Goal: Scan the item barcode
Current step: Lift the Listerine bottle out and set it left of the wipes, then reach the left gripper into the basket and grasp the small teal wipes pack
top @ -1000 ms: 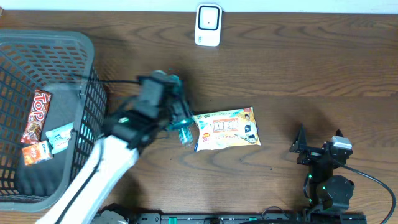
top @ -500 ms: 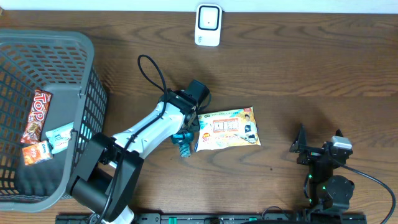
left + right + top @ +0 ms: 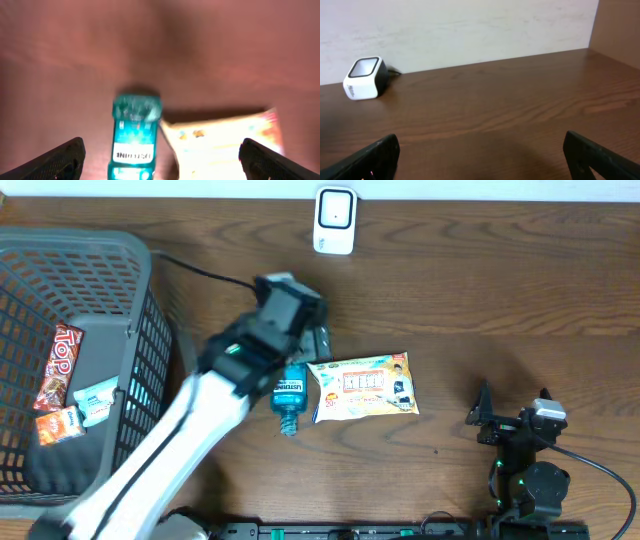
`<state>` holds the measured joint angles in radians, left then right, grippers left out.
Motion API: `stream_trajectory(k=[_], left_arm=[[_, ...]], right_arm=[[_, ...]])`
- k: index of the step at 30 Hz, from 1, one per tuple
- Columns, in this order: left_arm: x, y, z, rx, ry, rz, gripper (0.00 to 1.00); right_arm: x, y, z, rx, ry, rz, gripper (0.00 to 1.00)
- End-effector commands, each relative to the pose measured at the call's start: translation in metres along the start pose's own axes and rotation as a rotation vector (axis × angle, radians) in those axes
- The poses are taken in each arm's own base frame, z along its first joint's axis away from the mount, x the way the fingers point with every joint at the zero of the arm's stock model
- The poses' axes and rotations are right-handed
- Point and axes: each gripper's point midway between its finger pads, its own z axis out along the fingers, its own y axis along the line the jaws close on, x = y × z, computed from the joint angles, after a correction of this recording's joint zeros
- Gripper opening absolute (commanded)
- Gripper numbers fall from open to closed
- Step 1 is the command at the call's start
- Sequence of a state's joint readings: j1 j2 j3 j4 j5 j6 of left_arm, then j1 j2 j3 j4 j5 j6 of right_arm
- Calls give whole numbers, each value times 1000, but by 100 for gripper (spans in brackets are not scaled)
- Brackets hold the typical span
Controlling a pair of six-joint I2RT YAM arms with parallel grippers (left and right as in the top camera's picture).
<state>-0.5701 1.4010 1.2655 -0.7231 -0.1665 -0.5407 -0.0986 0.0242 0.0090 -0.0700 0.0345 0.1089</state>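
Listerine bottle (image 3: 288, 402) lies flat on table, just left of snack packet (image 3: 365, 387), long axis pointing toward scanner (image 3: 334, 221), cap nearest robot. Left gripper (image 3: 161, 150) directly above it, spread wide, empty; nearer arm. Right gripper (image 3: 481, 150) well apart, spread, empty.

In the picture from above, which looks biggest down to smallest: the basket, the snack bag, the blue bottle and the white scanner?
1. basket
2. snack bag
3. white scanner and blue bottle: about alike, and the left arm hides part of the bottle, so no ranking.
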Motion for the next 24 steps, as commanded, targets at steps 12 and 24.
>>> stream_trajectory(k=[12,24], left_arm=[[-116,243,-241,-587,-822,-590,98],[-17,352,-78,-559,-81,-1161,98]], right_arm=[[1,-1,0,3,0,-13,99],[1,-1,0,3,0,-13,99]])
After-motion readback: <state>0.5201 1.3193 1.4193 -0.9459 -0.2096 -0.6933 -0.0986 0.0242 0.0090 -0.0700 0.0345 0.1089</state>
